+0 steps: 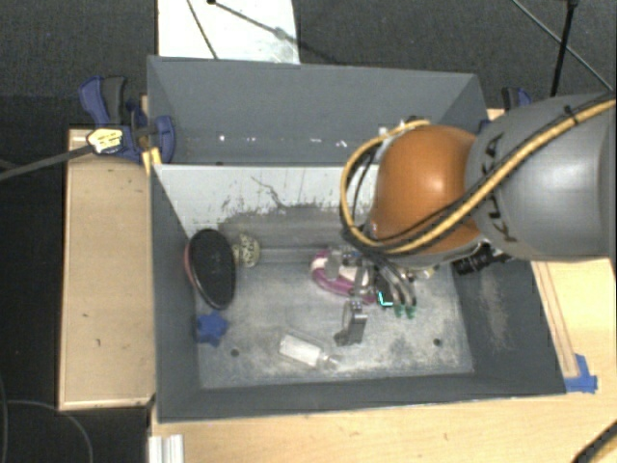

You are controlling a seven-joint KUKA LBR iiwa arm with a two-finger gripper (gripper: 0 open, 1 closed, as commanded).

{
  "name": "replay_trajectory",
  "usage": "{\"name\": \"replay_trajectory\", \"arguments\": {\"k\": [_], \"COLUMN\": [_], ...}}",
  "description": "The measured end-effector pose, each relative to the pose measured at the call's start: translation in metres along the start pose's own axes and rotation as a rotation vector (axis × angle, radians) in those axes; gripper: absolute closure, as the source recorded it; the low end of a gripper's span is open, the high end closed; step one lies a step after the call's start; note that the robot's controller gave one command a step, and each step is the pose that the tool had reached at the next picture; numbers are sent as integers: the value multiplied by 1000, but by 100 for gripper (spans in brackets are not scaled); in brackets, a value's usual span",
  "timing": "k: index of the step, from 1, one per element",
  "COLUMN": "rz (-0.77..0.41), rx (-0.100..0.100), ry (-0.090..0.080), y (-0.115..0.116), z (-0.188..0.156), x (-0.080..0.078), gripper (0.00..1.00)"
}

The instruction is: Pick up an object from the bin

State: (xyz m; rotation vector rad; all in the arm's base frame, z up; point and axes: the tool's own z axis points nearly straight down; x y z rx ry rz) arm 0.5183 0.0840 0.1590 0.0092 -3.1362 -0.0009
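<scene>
My gripper [353, 324] hangs low over the middle of the bin floor, below the orange dome. One dark finger [351, 328] points down at bare floor. A pink and purple plastic thing [328, 273] lies just up and left of it, partly hidden by the gripper body. A clear, whitish small tube [301, 352] lies on the floor down and left of the finger. A small green piece [406, 307] shows to the right under the wrist. Nothing shows between the fingers.
A black oval brush with a red rim [212, 267] leans at the left wall. A small pale speckled ball [248, 251] sits beside it. A blue scrap [210, 328] lies in the front left corner. The arm covers the bin's right part.
</scene>
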Motion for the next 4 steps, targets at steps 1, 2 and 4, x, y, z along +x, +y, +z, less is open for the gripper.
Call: {"name": "replay_trajectory", "arguments": {"k": [1,2,4], "rz": [-373,-366,-310], "rx": [0,0,1], "ry": [-9,-8,-18], "y": [34,33,19], "z": [89,89,-85], "x": [27,27,-8], "gripper": [0,100,100]}}
